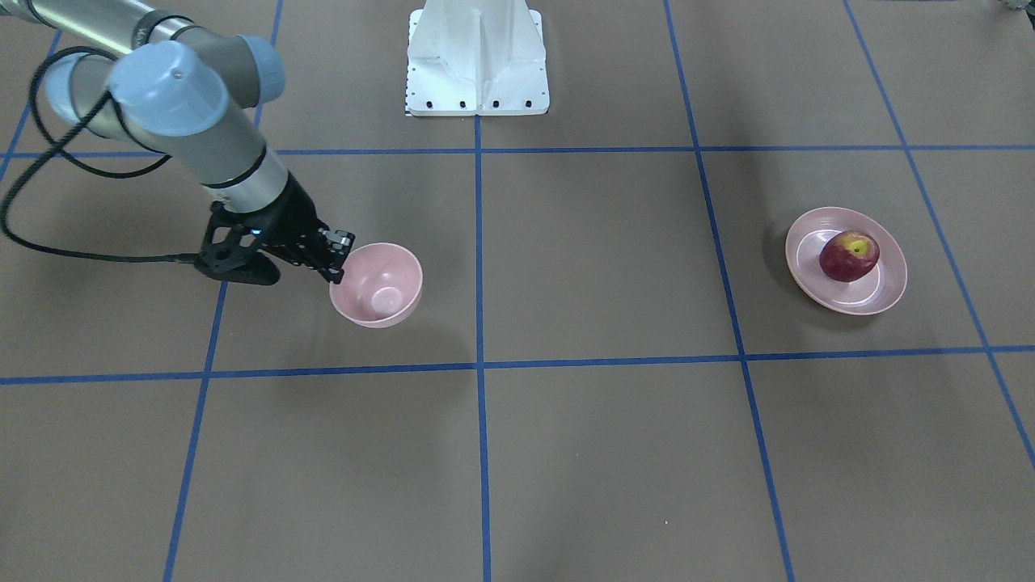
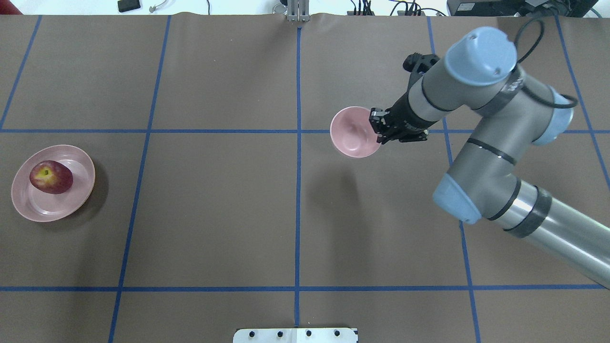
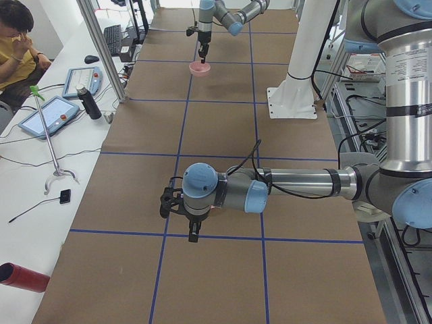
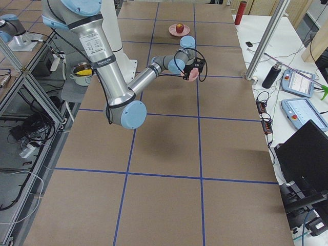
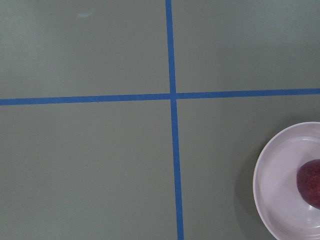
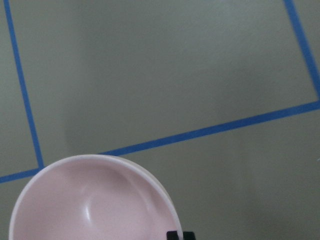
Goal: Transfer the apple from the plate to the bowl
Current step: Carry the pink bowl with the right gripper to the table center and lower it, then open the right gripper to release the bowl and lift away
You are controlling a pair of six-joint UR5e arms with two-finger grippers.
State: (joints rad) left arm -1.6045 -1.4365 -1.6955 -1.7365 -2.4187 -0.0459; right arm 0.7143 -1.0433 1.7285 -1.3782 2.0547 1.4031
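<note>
brown table (image 1: 566, 453) gridded with blue tape. the apple (image 1: 849, 255) sits on the plate (image 1: 883, 296) toward the table's left end, several tape squares away from my right gripper (image 1: 336, 263), which is clamped on the rim of the bowl (image 1: 388, 284). my left gripper (image 3: 193, 235) hangs over the table; open or closed, i cannot tell.

A silver-grey tubular right arm (image 2: 486, 143) with pale blue rounded joint caps (image 2: 481, 55) and black rings at its joints. A thin black cable (image 1: 121, 259) loops beside it toward the black, open-framed right gripper (image 1: 337, 260). The white flared base pedestal (image 1: 477, 65) carries a row of dark dots, perhaps screws.
</note>
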